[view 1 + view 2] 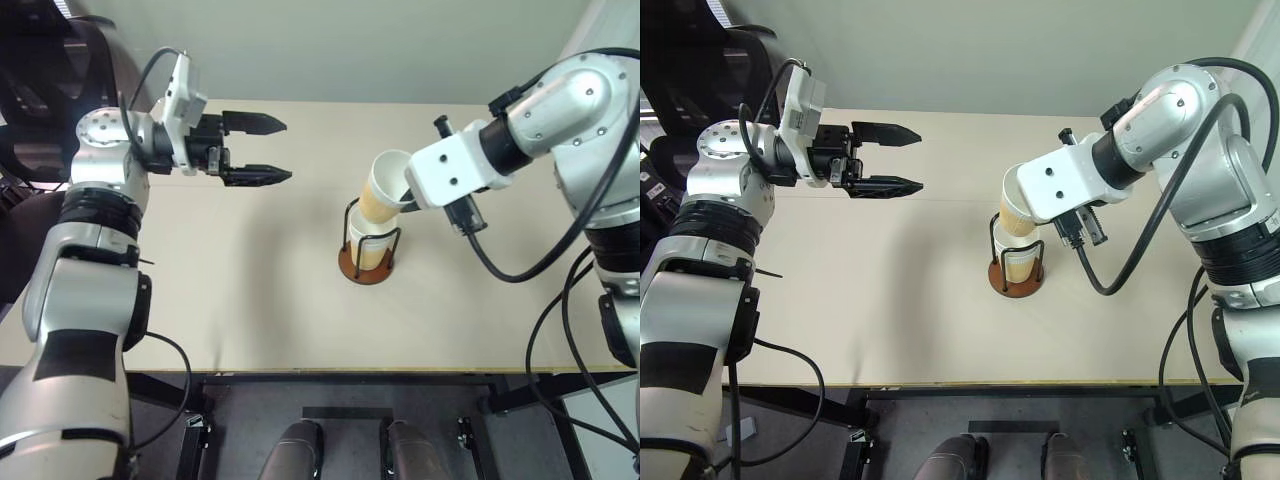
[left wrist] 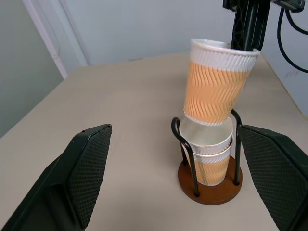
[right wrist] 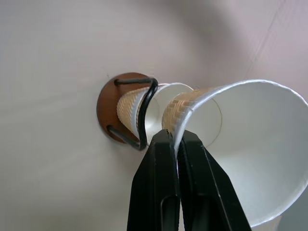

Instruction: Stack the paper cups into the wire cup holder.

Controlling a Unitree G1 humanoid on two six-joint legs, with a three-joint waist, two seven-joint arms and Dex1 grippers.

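The wire cup holder stands on the table right of centre, a brown disc with black wire loops. Two paper cups sit nested inside it, upright. A third paper cup hangs tilted just above them, its bottom over the top cup's mouth. My right gripper is shut on that cup's wall at the rim, one finger inside and one outside. My left gripper is open and holds nothing. It hovers over the table well to the left of the holder, its fingers pointing toward it.
The beige table spreads wide around the holder, with its front edge near me. A black chair stands off the far left corner. Black cables hang from my right arm beside the holder.
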